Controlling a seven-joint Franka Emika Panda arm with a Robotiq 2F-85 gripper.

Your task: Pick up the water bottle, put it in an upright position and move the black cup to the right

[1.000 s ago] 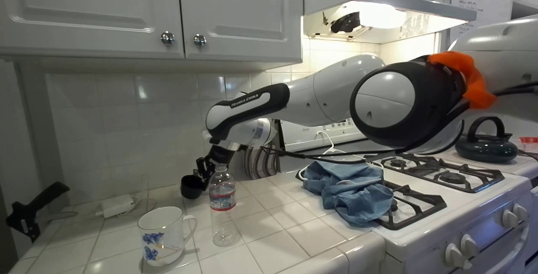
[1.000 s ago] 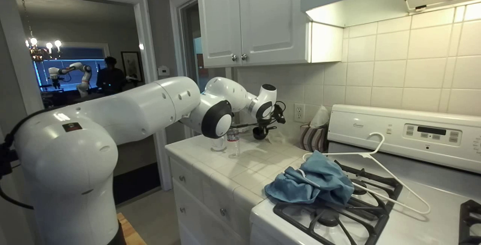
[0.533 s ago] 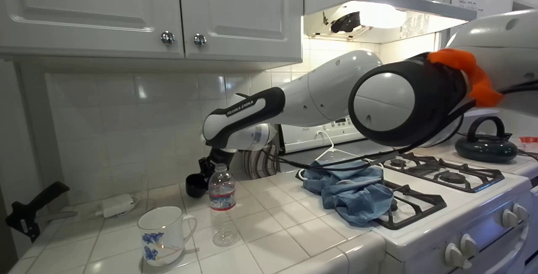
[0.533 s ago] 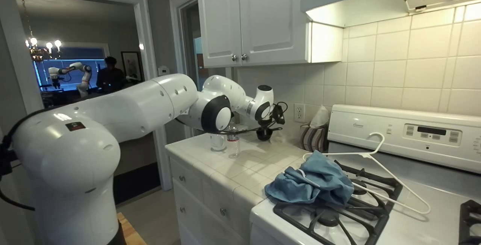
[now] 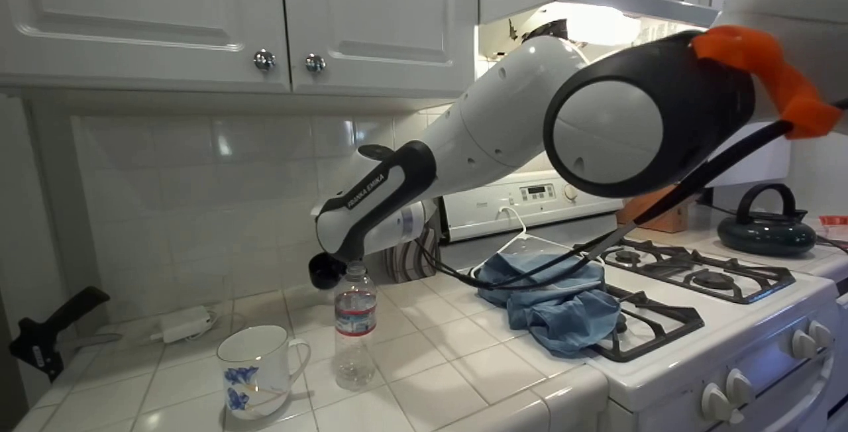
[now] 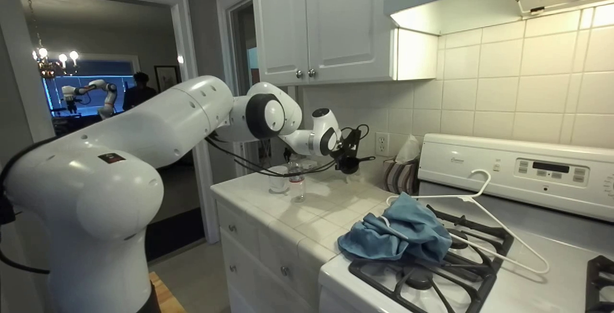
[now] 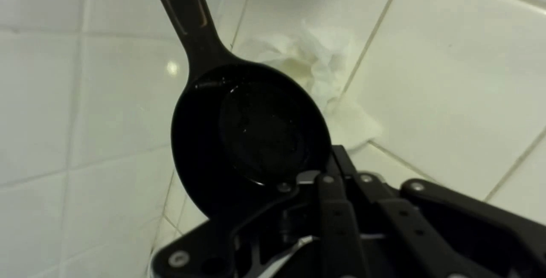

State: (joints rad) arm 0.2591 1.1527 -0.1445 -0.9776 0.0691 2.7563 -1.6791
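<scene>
In the wrist view: one black cup (image 7: 251, 128), mouth toward the lens, handle to upper left; one gripper (image 7: 325, 169), jaws nearly together on the cup's wall away from the handle, one side within, one outside.

In an exterior view: black cup (image 5: 324, 271) below the white arm (image 5: 477, 134), held clear of the tiled counter (image 5: 457, 366); jaws hidden. One water bottle (image 5: 354, 356), upright, in front; one white mug (image 5: 258, 379) near it.

In an exterior view: black cup (image 6: 349, 165) at the jaws, handle toward the tissue box (image 6: 400, 177); water bottle apart from them, near the white mug.

Clear water bottle (image 5: 355, 327) upright, handled black cup (image 7: 254, 131) aloft
</scene>
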